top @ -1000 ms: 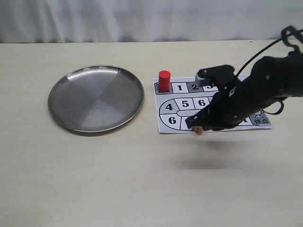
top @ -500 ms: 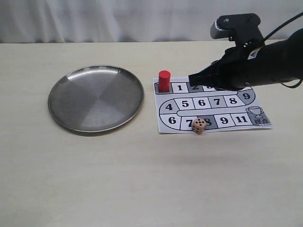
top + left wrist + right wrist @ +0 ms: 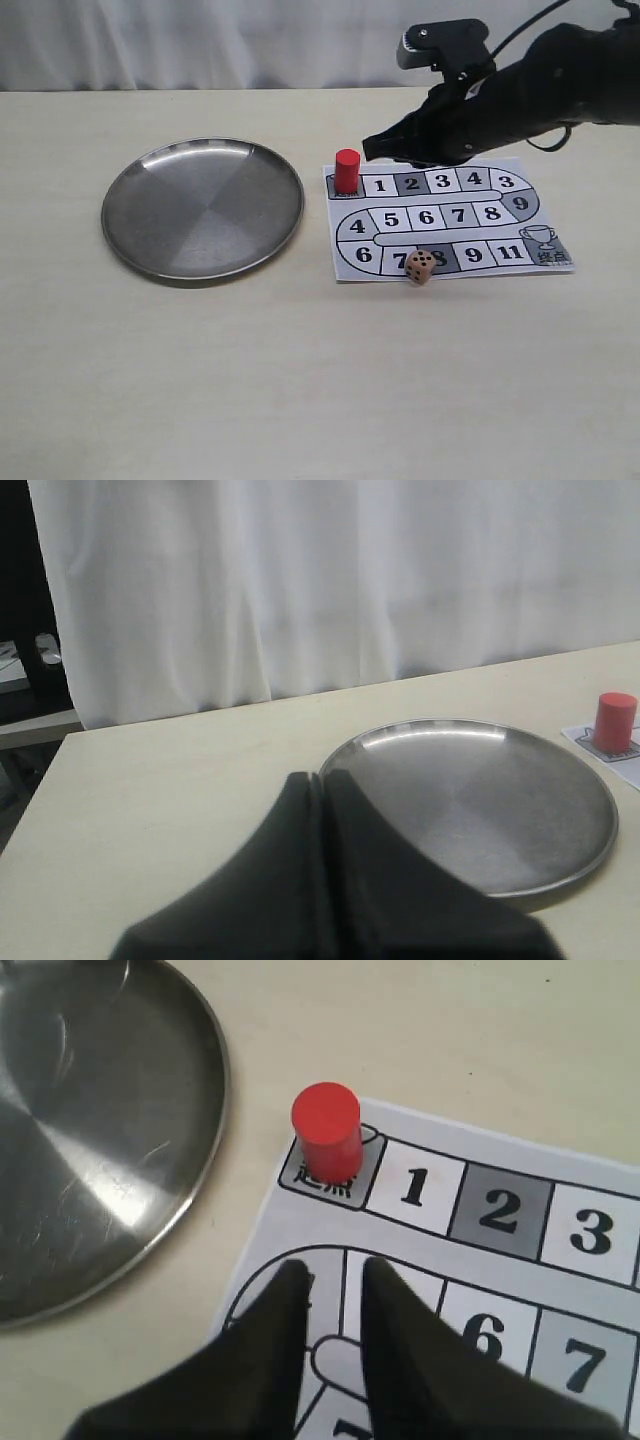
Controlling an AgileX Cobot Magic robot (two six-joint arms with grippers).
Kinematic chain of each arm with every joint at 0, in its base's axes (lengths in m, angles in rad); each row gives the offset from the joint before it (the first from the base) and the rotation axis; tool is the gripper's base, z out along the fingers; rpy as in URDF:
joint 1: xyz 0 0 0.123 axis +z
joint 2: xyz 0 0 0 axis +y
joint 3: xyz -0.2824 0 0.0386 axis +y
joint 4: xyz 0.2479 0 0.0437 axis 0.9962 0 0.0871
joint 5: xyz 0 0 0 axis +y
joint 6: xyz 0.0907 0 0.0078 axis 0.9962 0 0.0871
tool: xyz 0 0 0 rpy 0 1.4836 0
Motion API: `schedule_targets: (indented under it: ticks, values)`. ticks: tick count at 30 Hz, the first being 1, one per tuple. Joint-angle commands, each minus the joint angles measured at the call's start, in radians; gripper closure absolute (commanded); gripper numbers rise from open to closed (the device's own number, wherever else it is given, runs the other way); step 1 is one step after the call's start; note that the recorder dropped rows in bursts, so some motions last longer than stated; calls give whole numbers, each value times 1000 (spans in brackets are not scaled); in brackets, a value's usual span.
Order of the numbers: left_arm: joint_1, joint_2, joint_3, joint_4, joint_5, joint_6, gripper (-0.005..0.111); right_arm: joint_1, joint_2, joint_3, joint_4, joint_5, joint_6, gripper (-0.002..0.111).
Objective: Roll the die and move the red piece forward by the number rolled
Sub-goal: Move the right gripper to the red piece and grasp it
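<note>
The red piece (image 3: 347, 171) stands upright on the start square at the far left corner of the numbered board (image 3: 345, 271). The die (image 3: 420, 267), a pale cube with black pips, rests on the board's near edge between squares 7 and 8. My right gripper (image 3: 374, 150) hovers just right of the red piece, above the board. In the right wrist view, that gripper (image 3: 335, 1275) is open and empty, its fingertips (image 3: 293, 1282) over squares 4 and 5, and the red piece (image 3: 327, 1132) stands beyond them. My left gripper (image 3: 320, 778) is shut and empty, held well above the table.
A round steel plate (image 3: 203, 207) lies empty left of the board; it also shows in the left wrist view as the plate (image 3: 470, 800) and in the right wrist view as the plate (image 3: 100, 1110). A white curtain closes off the far table edge.
The right gripper let go of the die at the board's near edge, then rose and swung back and left toward the red piece. The die stays by squares 7 and 8.
</note>
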Motion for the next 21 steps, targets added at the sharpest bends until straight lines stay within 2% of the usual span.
schedule_targets:
  ticks: [1, 4, 8, 12, 21]
  values:
    - [-2, -1, 2, 0, -9, -1, 107, -2, 73, -87, 3, 5, -6, 66]
    - [-2, -1, 2, 0, -9, -1, 107, -1, 132, -141, 3, 5, -16, 51]
    - [-2, -1, 2, 0, -9, -1, 107, 24, 216, -217, 0, 5, -67, 41]
    - [-2, -1, 2, 0, -9, -1, 107, 57, 306, -304, -2, 5, -124, 39]
    - [-2, -1, 2, 0, -9, -1, 107, 37, 451, -464, -11, 5, -130, 39]
